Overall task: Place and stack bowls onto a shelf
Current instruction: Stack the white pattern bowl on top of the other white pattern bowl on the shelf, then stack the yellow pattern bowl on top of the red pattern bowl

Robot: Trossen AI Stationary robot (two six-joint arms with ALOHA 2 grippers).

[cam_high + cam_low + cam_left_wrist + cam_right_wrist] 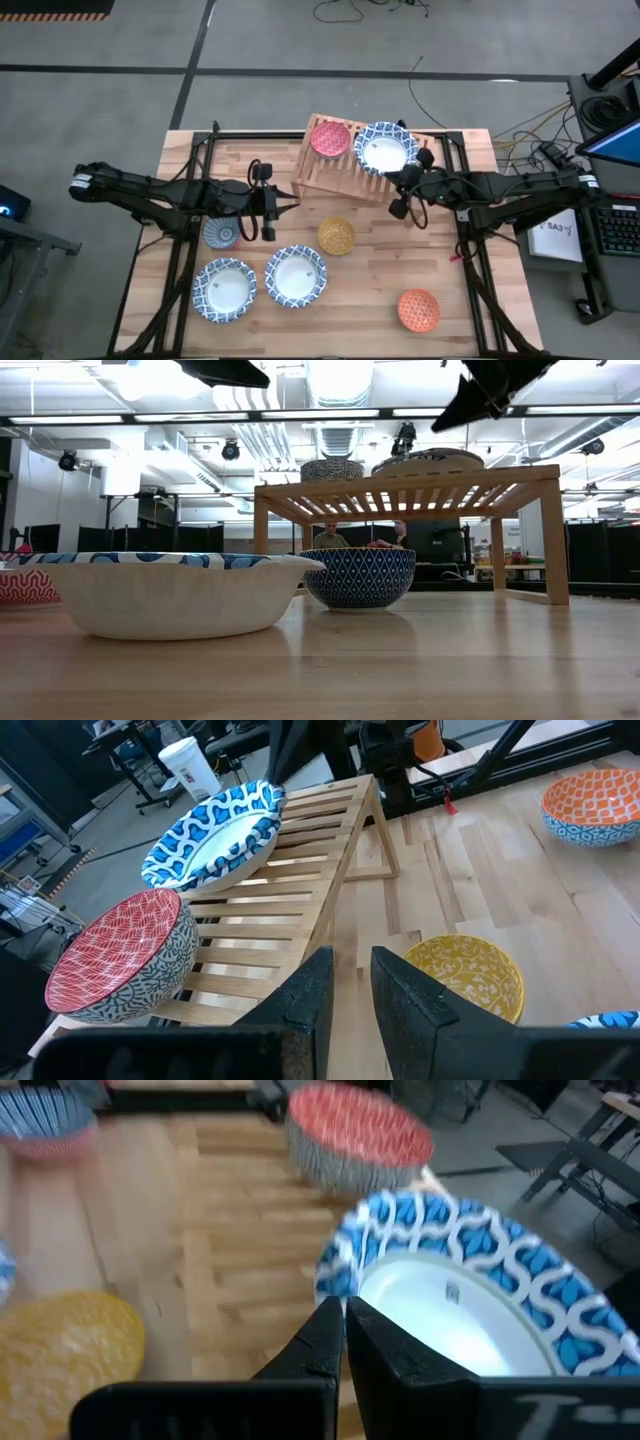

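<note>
So far: two bowls on the shelf point(345, 165)
Done: pink-red bowl point(330, 137), wide patterned bowl point(385, 148) there
Left: five beside shelf on tabletop point(370, 275)
Right gripper point(408, 185): beside shelf, closed, empty
Left gripper point(278, 208): beside shelf, narrowly parted, empty

Shelf point(345, 172) at table's point(480, 270) far centre; two bowls point(330, 137) on it. Five bowls point(295, 275) on table nearer the front.

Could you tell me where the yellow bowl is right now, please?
In the high view the yellow bowl sits on the table near its centre, just in front of the shelf and beside a wide blue-and-white bowl.
</note>
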